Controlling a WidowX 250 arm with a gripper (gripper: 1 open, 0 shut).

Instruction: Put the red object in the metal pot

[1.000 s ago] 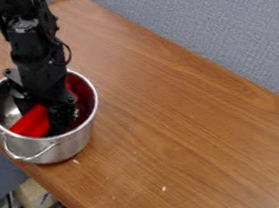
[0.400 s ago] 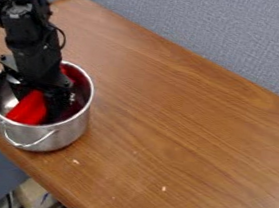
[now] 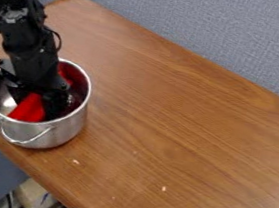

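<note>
A single dark arm comes in from the upper left corner and slants down and to the right at the left side of the scene. Its segments are black and bulky, with cabling along them. The wrist bends so that the claw points almost straight down. The claw's tip sits low and is partly hidden, and its jaws are spread open. No other arm or hand shows.
</note>
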